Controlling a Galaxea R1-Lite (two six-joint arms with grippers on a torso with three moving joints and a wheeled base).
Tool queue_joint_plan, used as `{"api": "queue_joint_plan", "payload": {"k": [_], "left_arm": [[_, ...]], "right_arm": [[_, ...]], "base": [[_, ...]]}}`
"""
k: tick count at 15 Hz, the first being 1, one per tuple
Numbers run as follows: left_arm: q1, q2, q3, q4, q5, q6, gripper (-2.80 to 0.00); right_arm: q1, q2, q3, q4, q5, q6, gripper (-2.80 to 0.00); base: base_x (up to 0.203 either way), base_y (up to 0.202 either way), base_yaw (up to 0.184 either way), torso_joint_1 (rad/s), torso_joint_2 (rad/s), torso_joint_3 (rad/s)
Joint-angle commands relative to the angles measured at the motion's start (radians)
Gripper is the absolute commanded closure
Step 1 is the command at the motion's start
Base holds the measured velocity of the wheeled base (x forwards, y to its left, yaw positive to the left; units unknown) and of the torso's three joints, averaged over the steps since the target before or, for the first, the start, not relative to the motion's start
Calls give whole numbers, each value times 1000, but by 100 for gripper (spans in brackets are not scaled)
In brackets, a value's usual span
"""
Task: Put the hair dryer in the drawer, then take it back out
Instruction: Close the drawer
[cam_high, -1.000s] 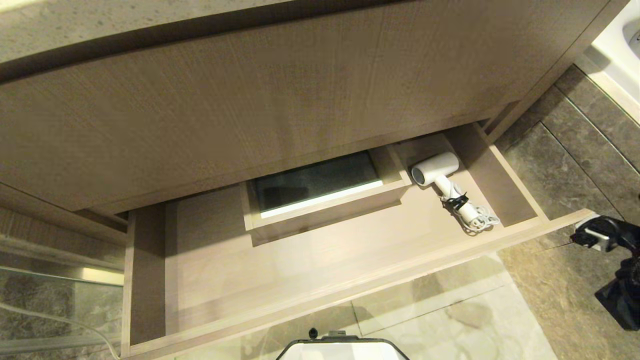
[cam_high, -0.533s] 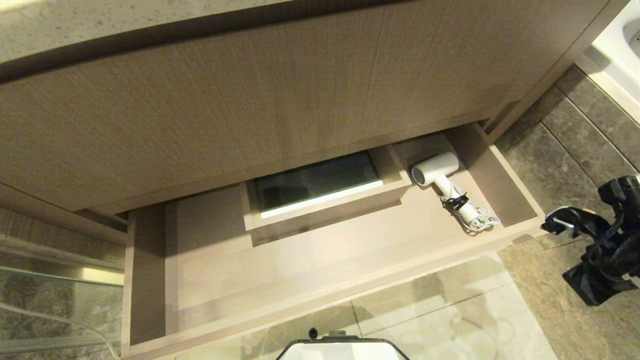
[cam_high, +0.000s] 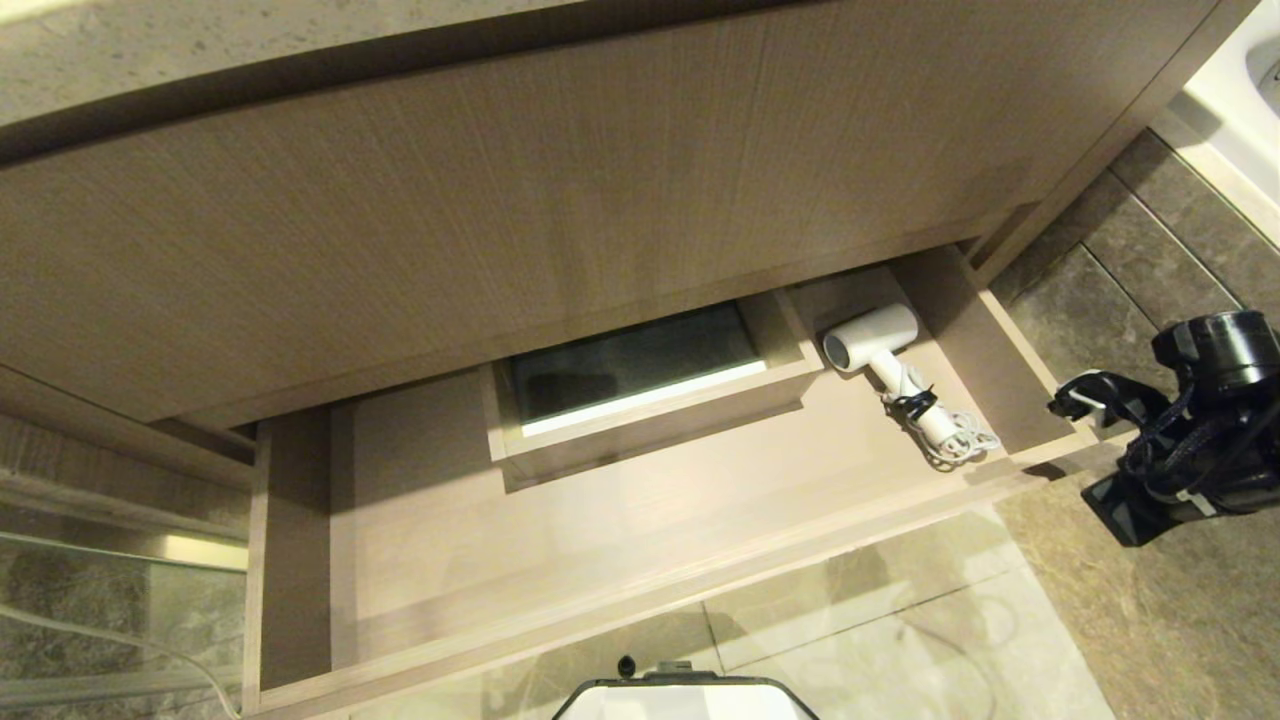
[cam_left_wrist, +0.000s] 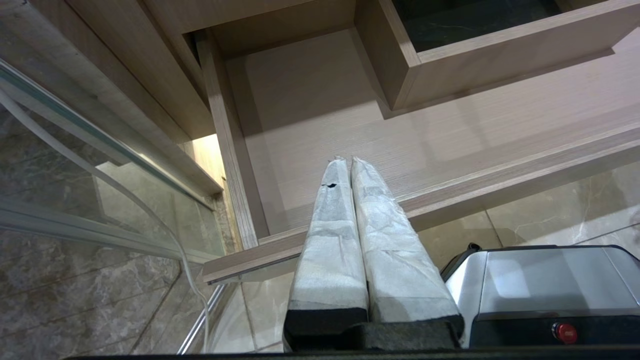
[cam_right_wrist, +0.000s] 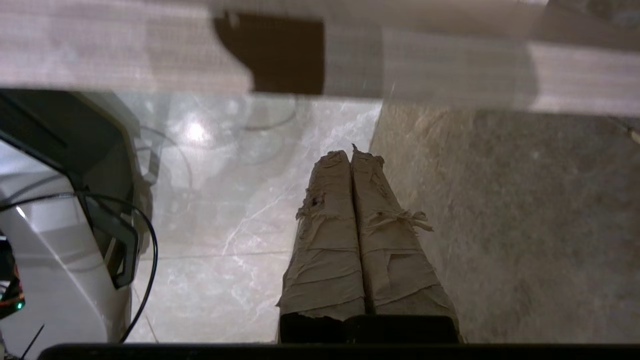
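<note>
Drawer (cam_high: 700, 560) hasn't moved yet w/ right gripper (cam_right_wrist: 350, 155), fingers pressed together, just reaching its front corner at 3 o'clock, hair dryer (cam_high: 870, 338) inside at 1 o'clock; left gripper (cam_left_wrist: 347, 162) parked, pressed together too.

Speckled stone countertop (cam_high: 150, 50), tall wood-grain panel (cam_high: 500, 200), marble floor tiles (cam_high: 1150, 620) (glossy)

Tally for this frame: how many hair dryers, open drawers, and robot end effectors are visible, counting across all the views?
Hair dryer: 1
Drawer, open: 1
End effectors: 2, left end effector and right end effector
Total: 4
</note>
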Motion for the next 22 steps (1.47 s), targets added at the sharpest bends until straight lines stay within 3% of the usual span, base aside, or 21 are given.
{"api": "queue_joint_plan", "payload": {"k": [1, 6, 9, 15, 22], "left_arm": [[0, -2, 0, 0, 0, 0, 0], [0, 0, 0, 0, 0, 0, 0], [0, -1, 0, 0, 0, 0, 0], [0, -2, 1, 0, 0, 0, 0], [0, -1, 0, 0, 0, 0, 0]], "right_arm": [[1, 20, -4, -9, 0, -3, 0], [1, 37, -29, -52, -3, -1, 0], [4, 56, -65, -199, 4, 12, 0], [73, 113, -132, -511, 20, 254, 0], [70, 65, -104, -550, 16, 285, 0]], "base": [[0, 0, 0, 0, 0, 0], [0, 0, 0, 0, 0, 0], [0, 0, 0, 0, 0, 0], [0, 0, 0, 0, 0, 0], [0, 0, 0, 0, 0, 0]]}}
